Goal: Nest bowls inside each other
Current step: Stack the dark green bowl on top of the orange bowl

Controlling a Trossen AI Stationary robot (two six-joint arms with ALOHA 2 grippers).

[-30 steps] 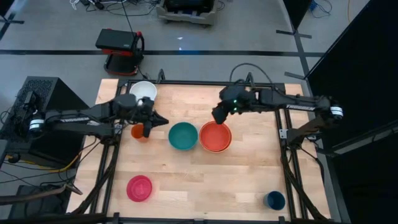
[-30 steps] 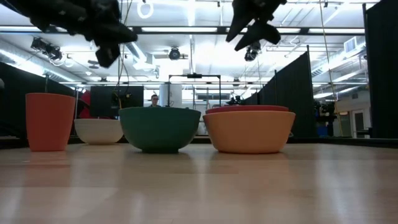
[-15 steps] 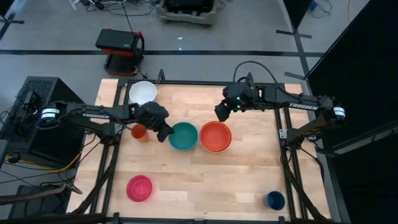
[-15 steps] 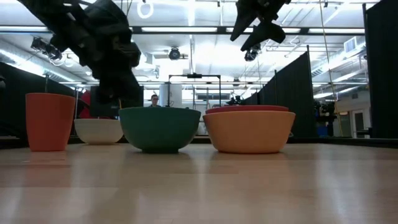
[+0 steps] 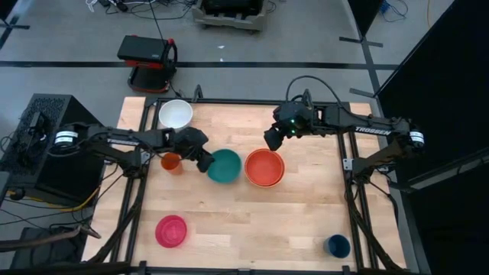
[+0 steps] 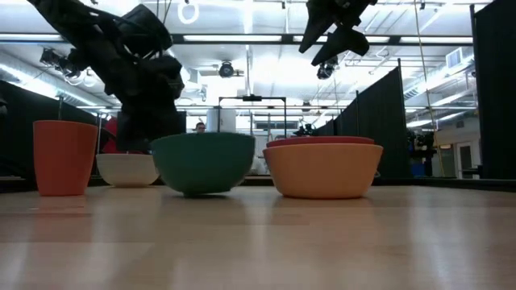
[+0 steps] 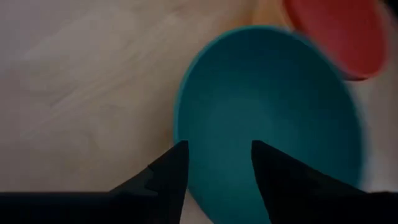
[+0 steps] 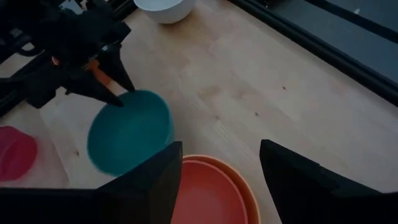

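At mid-tabletop, your left gripper (image 7: 214, 171) straddles the teal bowl (image 5: 225, 166)'s left rim, jaws parted, not yet clamped. It looks light, stiff, slick plastic; pinch the rim wall. Right gripper (image 8: 214, 171) hovers spread, empty.

Robotics lab: black partitions (image 6: 379, 121), ceiling strip lights (image 6: 242, 36).

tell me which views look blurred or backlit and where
Left wrist view: the teal bowl and the red-orange bowl are smeared with soft edges. Low view: bright ceiling lights leave both arms as dark silhouettes. Right wrist view: dim, fingers black. High view: evenly lit and sharp.
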